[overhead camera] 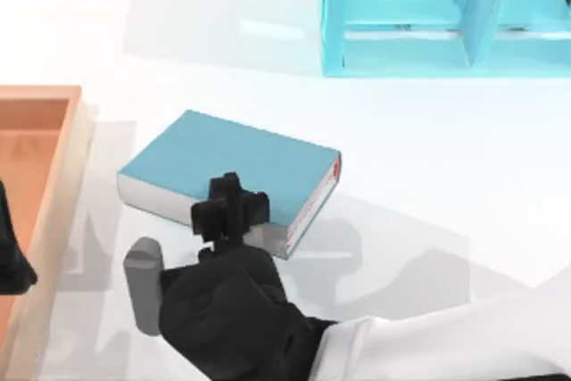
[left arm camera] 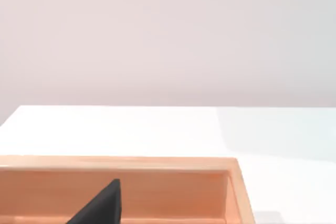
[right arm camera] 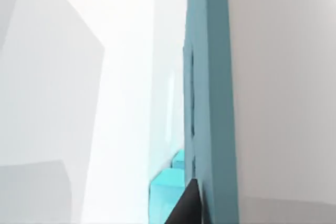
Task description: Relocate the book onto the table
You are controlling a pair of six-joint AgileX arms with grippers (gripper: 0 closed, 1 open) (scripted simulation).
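Item 1, book (overhead camera: 223, 156): thick hardcover, teal-blue cover, white page edges, small red mark at the corner toward the right side of the table. It is held up above the table (overhead camera: 428, 158) by my right gripper, cover up, turned at a slant, somewhat left of the middle and nearer the front edge than the back. In the right wrist view the cover (right arm camera: 207, 77) runs as a long teal band close to the camera.

Item 2, my right gripper (overhead camera: 228, 207): black, reaching in from the front right corner on a white arm, sitting over the book's front long edge, against the white pages. Its fingers are clamped on the book. One dark fingertip (right arm camera: 185, 203) lies just beside the cover in the right wrist view.

Item 3, my left gripper (overhead camera: 11, 260): parked at the left edge of the table, above the tray; grip state cannot be told.

Item 4, wooden tray (overhead camera: 55, 185): orange-brown, raised rim, at the left edge of the table, well apart from the book.

Item 5, shelf unit (overhead camera: 401, 15): light cyan, with open compartments, at the back edge toward the right corner.
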